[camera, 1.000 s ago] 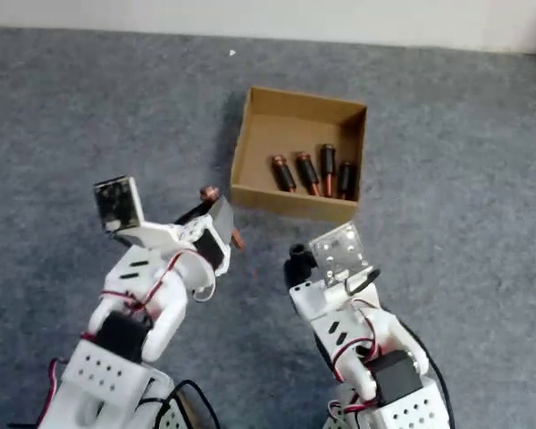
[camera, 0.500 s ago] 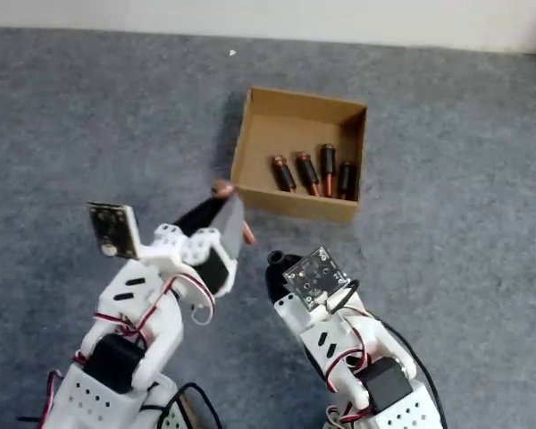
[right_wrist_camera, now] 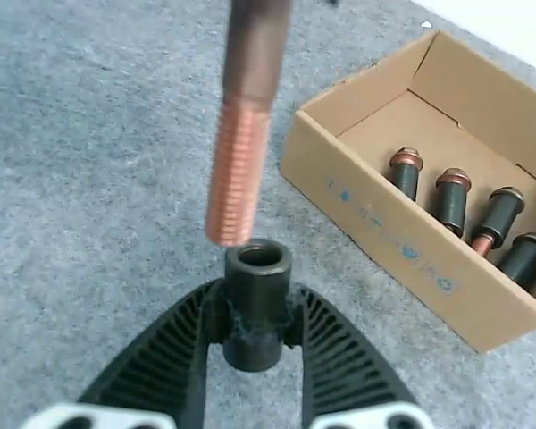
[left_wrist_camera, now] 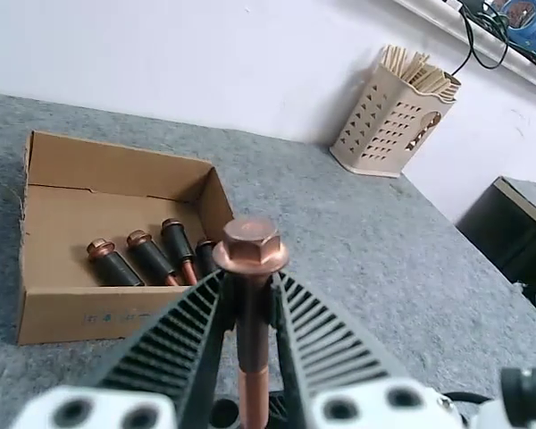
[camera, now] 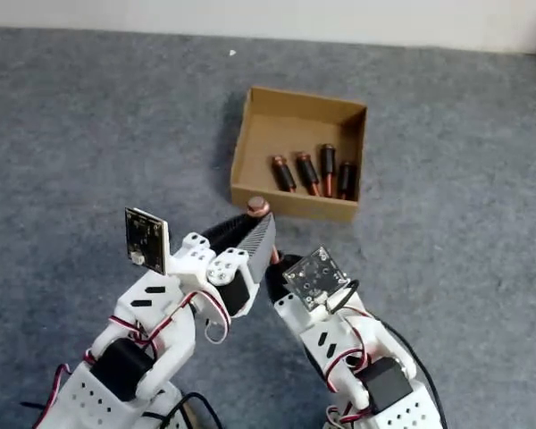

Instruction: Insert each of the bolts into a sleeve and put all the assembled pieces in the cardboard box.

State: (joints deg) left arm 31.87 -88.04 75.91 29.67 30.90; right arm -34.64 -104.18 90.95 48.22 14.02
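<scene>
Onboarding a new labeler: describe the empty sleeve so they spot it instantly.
Start at the cardboard box on the grey carpet. Just in front of it, the right gripper holds a short black tube upright under the copper bolt: that's the sleeve. Unlike the four sleeves in the box, its bore is empty.

The bolt (left_wrist_camera: 250,259) is copper, the sleeve (right_wrist_camera: 255,308) black, the cardboard box (camera: 295,204) brown, the table (camera: 89,134) speckled grey.

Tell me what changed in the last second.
The left gripper swung the bolt toward the right gripper, which brought its sleeve over to meet it; the bolt's tip now hangs just above the sleeve's mouth. Both grips held. The cardboard box and its four assembled pieces stayed put.
</scene>
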